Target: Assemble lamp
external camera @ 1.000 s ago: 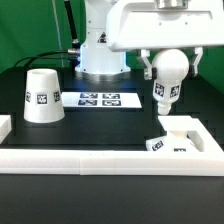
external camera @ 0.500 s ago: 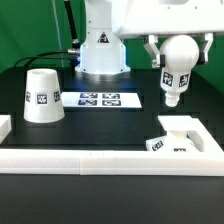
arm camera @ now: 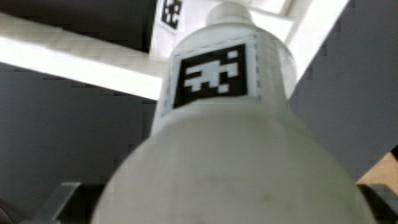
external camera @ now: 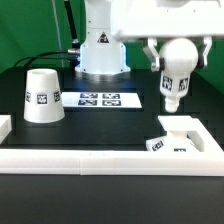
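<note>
My gripper (external camera: pixel 178 52) is shut on the white bulb (external camera: pixel 177 72), holding its ball head with the tagged stem hanging down, in the air at the exterior view's right. The flat square base (external camera: pixel 178 136) lies on the table below the bulb, against the white rail. The cone shade (external camera: pixel 42 96) stands on the table at the exterior view's left. In the wrist view the bulb (arm camera: pixel 222 120) fills the picture, its tag facing the camera, with part of the base (arm camera: pixel 214 25) beyond its tip. My fingers are mostly hidden there.
A long white rail (external camera: pixel 90 160) runs along the front of the table, with raised ends at both sides. The marker board (external camera: pixel 98 99) lies flat in the middle behind it. The robot's pedestal (external camera: pixel 100 55) stands at the back.
My gripper has carried the bulb up and toward the exterior view's right, and the bulb has turned more upright over the base.
</note>
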### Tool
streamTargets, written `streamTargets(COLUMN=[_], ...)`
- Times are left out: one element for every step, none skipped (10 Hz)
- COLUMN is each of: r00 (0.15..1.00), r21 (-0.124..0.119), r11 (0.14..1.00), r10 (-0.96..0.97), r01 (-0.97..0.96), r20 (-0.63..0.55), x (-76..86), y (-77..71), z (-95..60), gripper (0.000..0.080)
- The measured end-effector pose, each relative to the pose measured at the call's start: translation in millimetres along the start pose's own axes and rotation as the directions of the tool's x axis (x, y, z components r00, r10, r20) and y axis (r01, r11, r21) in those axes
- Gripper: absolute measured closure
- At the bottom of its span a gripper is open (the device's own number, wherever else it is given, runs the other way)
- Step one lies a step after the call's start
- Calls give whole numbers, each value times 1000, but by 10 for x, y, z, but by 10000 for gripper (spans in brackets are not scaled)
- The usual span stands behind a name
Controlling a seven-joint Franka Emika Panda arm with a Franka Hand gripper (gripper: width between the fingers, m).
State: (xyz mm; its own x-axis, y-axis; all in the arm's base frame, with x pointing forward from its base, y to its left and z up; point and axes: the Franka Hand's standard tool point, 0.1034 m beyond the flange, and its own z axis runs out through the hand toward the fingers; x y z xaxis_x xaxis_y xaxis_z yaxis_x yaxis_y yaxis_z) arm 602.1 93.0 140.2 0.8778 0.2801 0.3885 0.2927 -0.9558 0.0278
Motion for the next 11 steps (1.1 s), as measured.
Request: streamTargets(r00=[1000, 1000, 1000, 1000, 1000, 1000, 1000, 999, 999, 999, 999], r21=[2, -2, 0, -2, -1, 0, -1, -3, -5, -3, -6], r11=[1000, 1000, 1000, 1000, 1000, 1000, 1000, 1000, 1000, 1000, 1000], r10=[-4, -4, -6, -8, -10, -11, -13, -14, -14, -15, -12], r01=[4, 4, 6, 8, 10, 11, 13, 14, 14, 15, 12], r20=[5, -15, -14, -27, -26, -26, -25, -31, -38, -35, -46], x=[-23, 21, 35, 56, 56, 55, 50, 59, 78, 113, 138], y=[-22, -21, -33, -47, -63, -67, -63, -50, -41, -45, -29], z=[37, 26, 42, 64, 60, 60, 66, 62, 53, 36, 23], gripper=[222, 222, 222, 222, 222, 222, 222, 222, 222, 222, 222])
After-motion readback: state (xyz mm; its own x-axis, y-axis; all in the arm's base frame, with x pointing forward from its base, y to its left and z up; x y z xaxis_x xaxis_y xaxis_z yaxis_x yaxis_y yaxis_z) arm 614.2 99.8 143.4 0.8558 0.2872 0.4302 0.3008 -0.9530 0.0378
